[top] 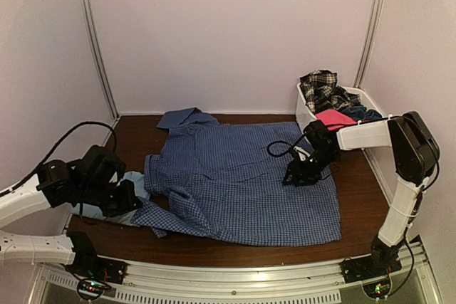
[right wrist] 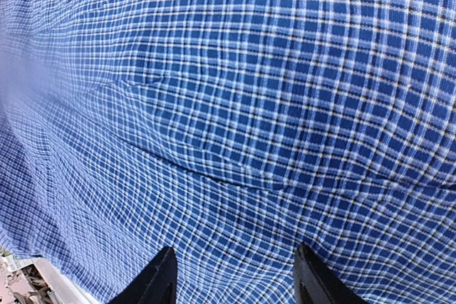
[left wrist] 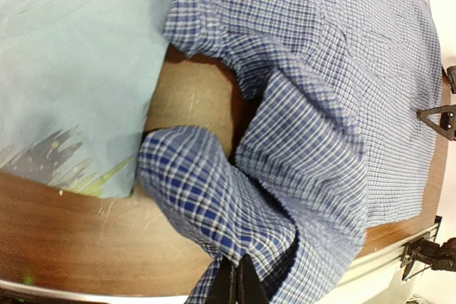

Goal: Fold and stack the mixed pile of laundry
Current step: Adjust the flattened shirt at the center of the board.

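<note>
Left fingers (left wrist: 225, 286) pinch sleeve (left wrist: 214, 197), apparently (arm (top: 21, 204) raised).

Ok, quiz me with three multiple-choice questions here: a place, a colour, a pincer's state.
1. Where is the pink piece? A on the floor; B in the white basket; C hung on the wall.
2. What colour is the T-shirt at the left? A light blue; B red; C yellow.
3. The right pincer is: A shut on a sock; B out of view; C open over the checked shirt.
Answers: B, it lies in the basket; A, pale blue fabric; C, fingers apart above the checks.
</note>
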